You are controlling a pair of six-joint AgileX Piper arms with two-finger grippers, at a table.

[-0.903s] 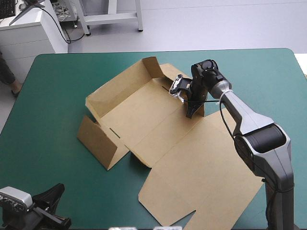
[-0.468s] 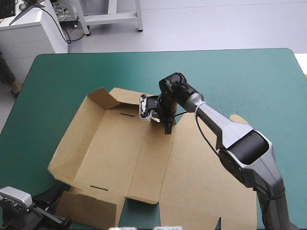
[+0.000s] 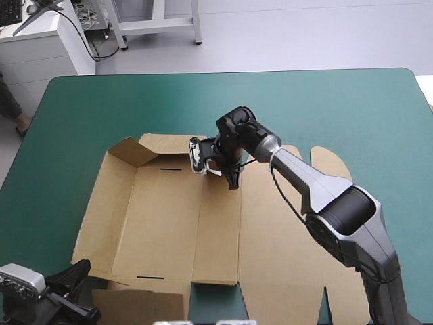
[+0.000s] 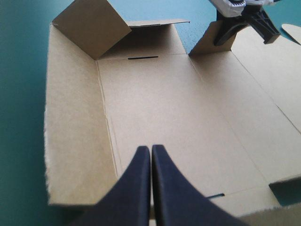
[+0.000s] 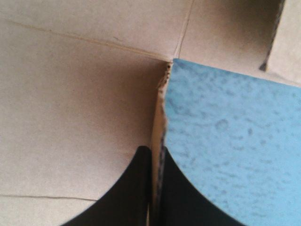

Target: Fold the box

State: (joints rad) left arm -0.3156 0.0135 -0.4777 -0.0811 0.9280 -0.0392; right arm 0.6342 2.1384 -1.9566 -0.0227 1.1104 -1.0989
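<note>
The brown box (image 3: 169, 223) lies spread open across the table's middle and near part. Its far left corner flap (image 3: 132, 150) stands up, and the left wall is slightly raised. My right gripper (image 3: 232, 179) is at the box's far edge, shut on a small upright flap. In the right wrist view the board edge (image 5: 159, 117) runs between the fingers of that gripper (image 5: 155, 151). My left gripper (image 3: 76, 272) sits at the near left corner, shut, with nothing visible between its fingers. In the left wrist view it (image 4: 151, 149) points across the box floor (image 4: 178, 117) toward the right gripper (image 4: 240, 28).
Teal-green cover (image 3: 352, 115) shows on the far side and to the right of the box. The wide lid panel with rounded tabs (image 3: 325, 159) reaches toward the right arm. The box's near edge runs out of the high view.
The right gripper has dragged the box left and toward the near edge, turning it so its panels now run square to the table. The left gripper has stayed put.
</note>
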